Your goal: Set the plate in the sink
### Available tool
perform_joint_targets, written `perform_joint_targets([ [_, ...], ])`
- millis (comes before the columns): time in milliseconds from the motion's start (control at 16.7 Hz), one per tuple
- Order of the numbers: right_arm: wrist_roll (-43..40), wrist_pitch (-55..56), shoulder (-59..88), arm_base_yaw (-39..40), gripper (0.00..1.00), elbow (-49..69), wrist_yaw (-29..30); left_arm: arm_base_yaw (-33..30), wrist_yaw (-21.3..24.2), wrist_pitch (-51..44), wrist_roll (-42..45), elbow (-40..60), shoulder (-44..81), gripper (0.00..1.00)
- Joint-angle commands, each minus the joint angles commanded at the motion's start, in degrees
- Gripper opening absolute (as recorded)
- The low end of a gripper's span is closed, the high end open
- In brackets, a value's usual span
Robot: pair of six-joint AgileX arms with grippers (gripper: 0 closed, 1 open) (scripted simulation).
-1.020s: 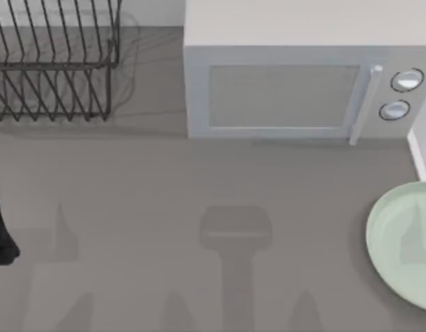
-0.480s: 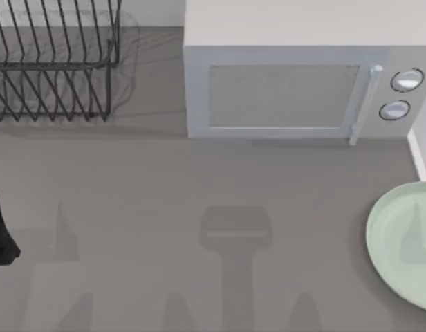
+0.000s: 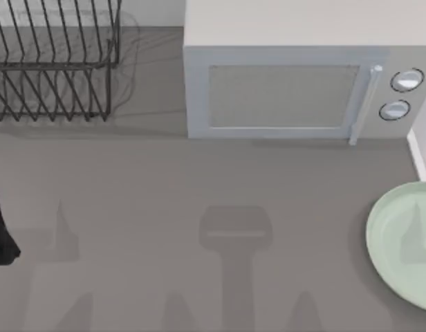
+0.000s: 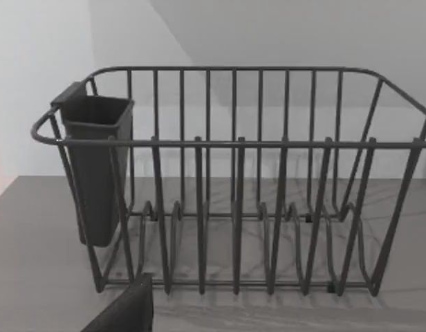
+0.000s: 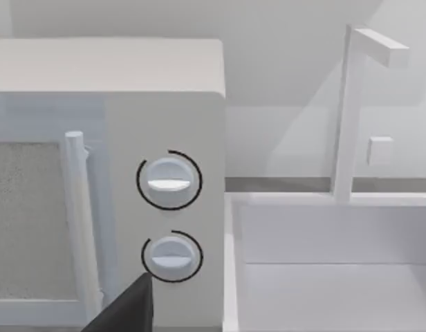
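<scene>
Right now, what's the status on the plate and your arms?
Plate on the counter, right edge, untouched. Left arm parked at left edge. Sink sits beside the microwave; nothing between plate and sink.

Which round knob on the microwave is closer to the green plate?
The lower knob. It sits below the upper knob on the microwave, so it's nearer the plate.

The rack [image 3: 50, 62] stood at the table's [image 3: 164, 207] far left, the microwave [image 3: 303, 76] to its right. The sink [image 5: 323, 277] lay just right of the microwave. The plate [image 3: 403, 242] lay at the right edge, nearer than the microwave.
</scene>
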Motion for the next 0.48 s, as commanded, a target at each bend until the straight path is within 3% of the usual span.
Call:
perform_joint_targets([
  [480, 0.6, -1.5, 1.9, 0.5, 1.0, 1.7, 0.0, 0.0, 0.0, 0.0, 0.0, 0.0, 0.0, 1.0],
])
